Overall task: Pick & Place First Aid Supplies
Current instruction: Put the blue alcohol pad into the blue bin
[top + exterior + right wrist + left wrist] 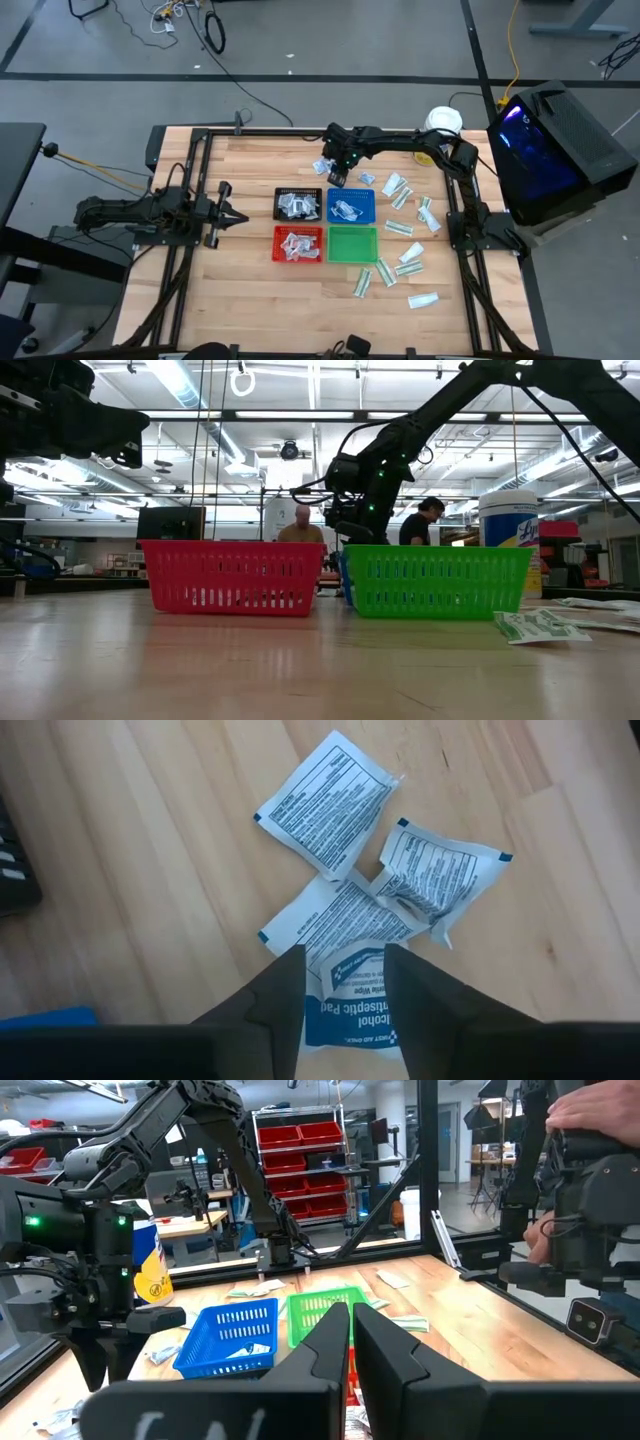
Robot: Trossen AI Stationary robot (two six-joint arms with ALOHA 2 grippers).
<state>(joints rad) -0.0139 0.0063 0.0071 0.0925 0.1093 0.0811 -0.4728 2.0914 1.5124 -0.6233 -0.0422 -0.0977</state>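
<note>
The right pincer (343, 982), fingers apart astride one white packet (345, 975) on the surface (150, 870), should pinch that one alone, then lift straight up.

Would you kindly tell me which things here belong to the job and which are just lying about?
Job:
- white packets under right end effector
- green-and-white packets
- four mesh trays

Lying about:
- white jar
- left end effector, parked

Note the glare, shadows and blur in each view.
High view: even light, purple glow on the black box. Low view: ceiling lights glare, the tabletop shines, arms show as silhouettes. Left wrist view: the left claw up close looks soft. Right wrist view: packets sharp, right claw blurred.
</note>
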